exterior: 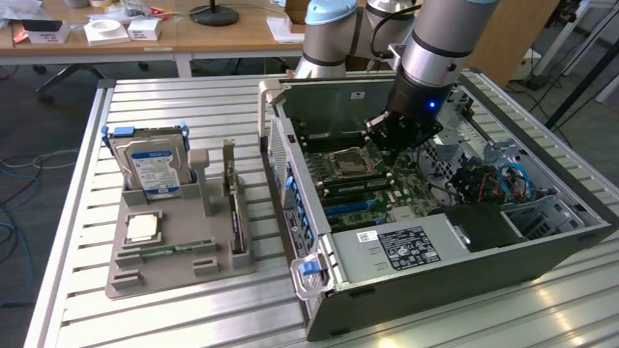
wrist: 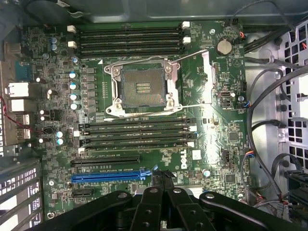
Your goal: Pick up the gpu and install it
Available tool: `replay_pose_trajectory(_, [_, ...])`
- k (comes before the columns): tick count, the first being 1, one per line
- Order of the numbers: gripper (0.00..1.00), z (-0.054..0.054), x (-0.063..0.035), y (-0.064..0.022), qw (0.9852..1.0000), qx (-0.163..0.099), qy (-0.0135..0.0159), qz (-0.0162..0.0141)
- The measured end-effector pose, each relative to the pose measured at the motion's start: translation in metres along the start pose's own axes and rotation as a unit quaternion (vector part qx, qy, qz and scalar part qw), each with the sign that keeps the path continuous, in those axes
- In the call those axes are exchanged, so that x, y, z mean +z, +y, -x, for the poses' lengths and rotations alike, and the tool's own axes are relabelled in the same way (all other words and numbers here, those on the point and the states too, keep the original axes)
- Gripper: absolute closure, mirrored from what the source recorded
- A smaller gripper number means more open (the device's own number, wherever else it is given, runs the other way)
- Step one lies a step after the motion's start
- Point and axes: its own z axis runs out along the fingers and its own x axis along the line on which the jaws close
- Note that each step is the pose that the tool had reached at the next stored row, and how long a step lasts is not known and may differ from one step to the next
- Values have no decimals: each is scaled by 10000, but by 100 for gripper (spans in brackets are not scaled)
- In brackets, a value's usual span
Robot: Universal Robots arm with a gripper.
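While your gripper (exterior: 399, 136) hangs inside the open computer case (exterior: 464, 279), you can see in the wrist view that its fingertips (wrist: 159, 177) are drawn together with no card between them, so it has hold of nothing. It sits low over the motherboard (wrist: 226, 144), nearest the end of the long blue slot (wrist: 108, 177), which lies bare, as do the black slots beside it. Further along the board you have the CPU socket (wrist: 142, 86), its metal frame around it, with rows of black memory slots (wrist: 130, 41) on either side. Bundles of cable (wrist: 269, 130) run along the edge of the board towards the drive bays. Outside the case, towards the exterior view's left, a grey holder (exterior: 174, 268) rests on the slatted table (exterior: 174, 319). What looks to be the gpu (exterior: 233, 203) stands on edge in the side of that holder nearest the case, well apart from the gripper. A hard drive (exterior: 153, 163) stands upright at the holder's far end, and a processor chip (exterior: 143, 228) lies flat just in front of it.
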Motion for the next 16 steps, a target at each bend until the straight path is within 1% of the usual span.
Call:
replay_pose_trajectory(3, [90, 0, 1, 0, 10000, 0, 0, 3])
replay_pose_trajectory(6, [90, -2, -34, 2, 10000, -3, -13, 3])
replay_pose_trajectory(8, [90, -2, -107, 7, 10000, -2, -18, 4])
replay_pose_trajectory(13, [90, 2, -304, 22, 10000, -1, -19, 4])
replay_pose_trajectory(16, [90, 5, -440, 33, 10000, -1, -19, 4])
